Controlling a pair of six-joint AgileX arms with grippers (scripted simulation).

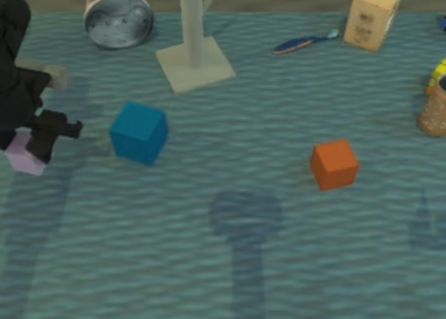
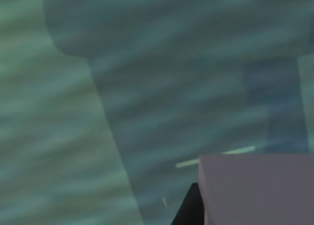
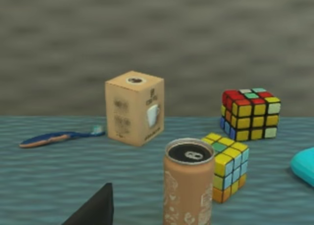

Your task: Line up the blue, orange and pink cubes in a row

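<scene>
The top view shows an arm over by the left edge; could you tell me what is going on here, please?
The left gripper is at the table's left edge, right over the pink cube, apparently picking it up or just holding it. The blue cube sits a little to its right and the orange cube farther right, both untouched, so no row is formed. The right arm is out of the top view, parked near a can at the right side.

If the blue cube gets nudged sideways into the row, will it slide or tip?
The blue cube looks as wide as tall with flat faces, so it probably slides rather than tips or rolls. It sits clear of the orange cube, so a push likely meets nothing.
</scene>
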